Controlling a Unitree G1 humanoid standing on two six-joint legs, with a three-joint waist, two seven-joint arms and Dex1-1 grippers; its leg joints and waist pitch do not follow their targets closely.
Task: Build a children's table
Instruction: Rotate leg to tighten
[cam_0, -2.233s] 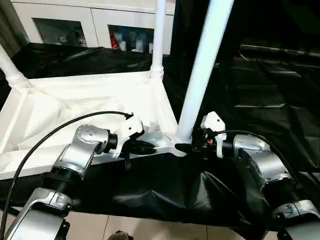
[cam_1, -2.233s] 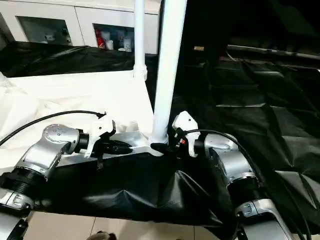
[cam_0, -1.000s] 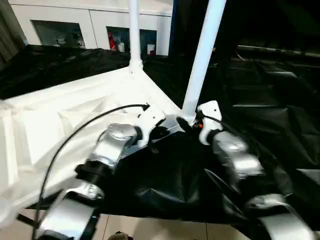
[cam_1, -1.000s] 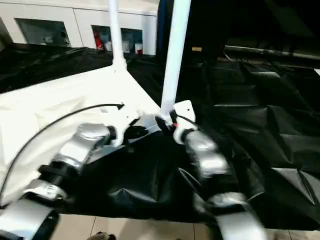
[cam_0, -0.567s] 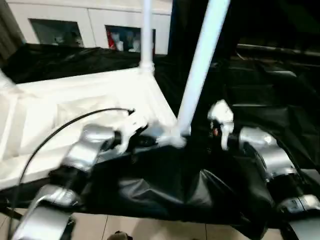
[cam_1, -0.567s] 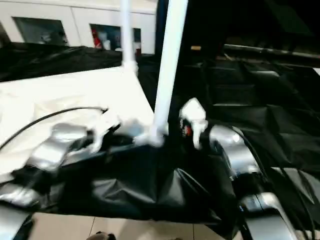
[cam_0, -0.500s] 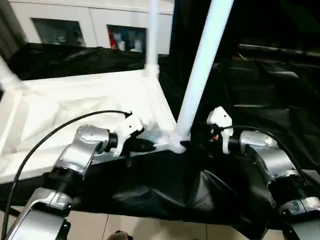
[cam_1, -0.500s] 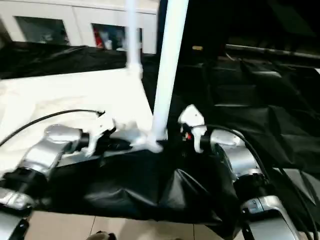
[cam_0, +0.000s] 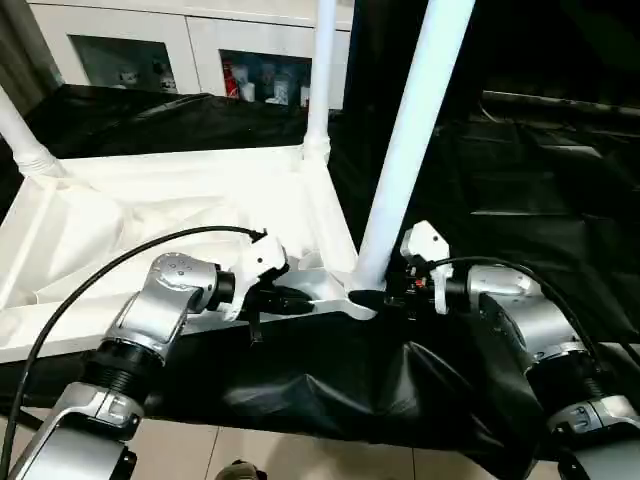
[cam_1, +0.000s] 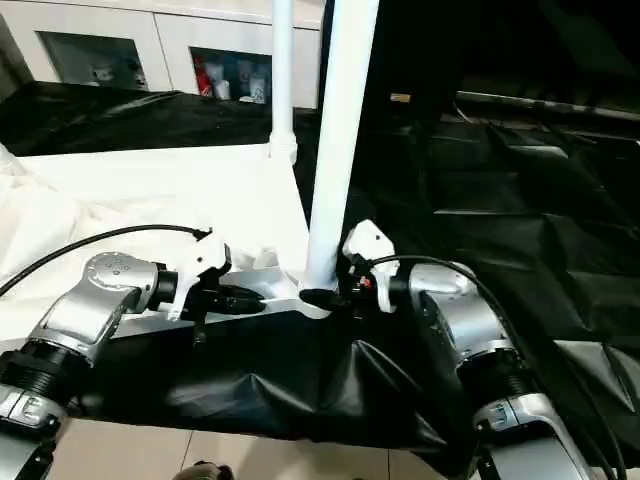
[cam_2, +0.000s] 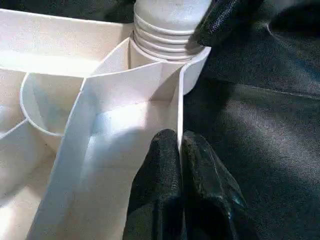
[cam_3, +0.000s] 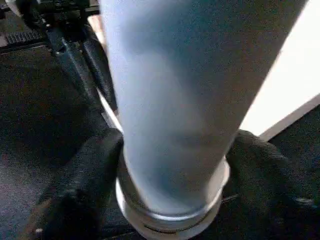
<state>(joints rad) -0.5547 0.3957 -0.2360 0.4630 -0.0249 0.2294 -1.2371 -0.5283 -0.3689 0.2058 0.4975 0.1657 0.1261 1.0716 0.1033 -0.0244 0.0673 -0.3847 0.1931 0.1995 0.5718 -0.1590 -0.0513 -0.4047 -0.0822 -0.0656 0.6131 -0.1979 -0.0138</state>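
Here I look down over both silver forearms at the children's table (cam_0: 180, 210), which lies upside down on a surface draped in black sheeting (cam_0: 520, 200). Its ribbed white underside faces up, because that is the side carrying the round corner sockets. Three legs rise from corners I can see: a far leg (cam_0: 320, 70), a leg at the far left edge (cam_0: 18, 135), and the near leg (cam_0: 405, 150) standing in the near right corner socket (cam_2: 165, 55).

My left gripper (cam_2: 181, 150) has its jaws clenched flat on the thin rim wall of the top, just beside that socket; I judge this pins the top so it cannot turn or slide while the leg is worked.

My right gripper (cam_3: 170, 165) sits at the very foot of the near leg, one black finger (cam_3: 80, 190) on each side of the tube just above its ribbed collar. The jaws stand wide around the leg and appear to touch it, though I cannot tell whether they are truly gripping. Holding low, I think, gives the best purchase for twisting the leg home.

A white cabinet (cam_0: 200, 40) with glass fronts stands behind
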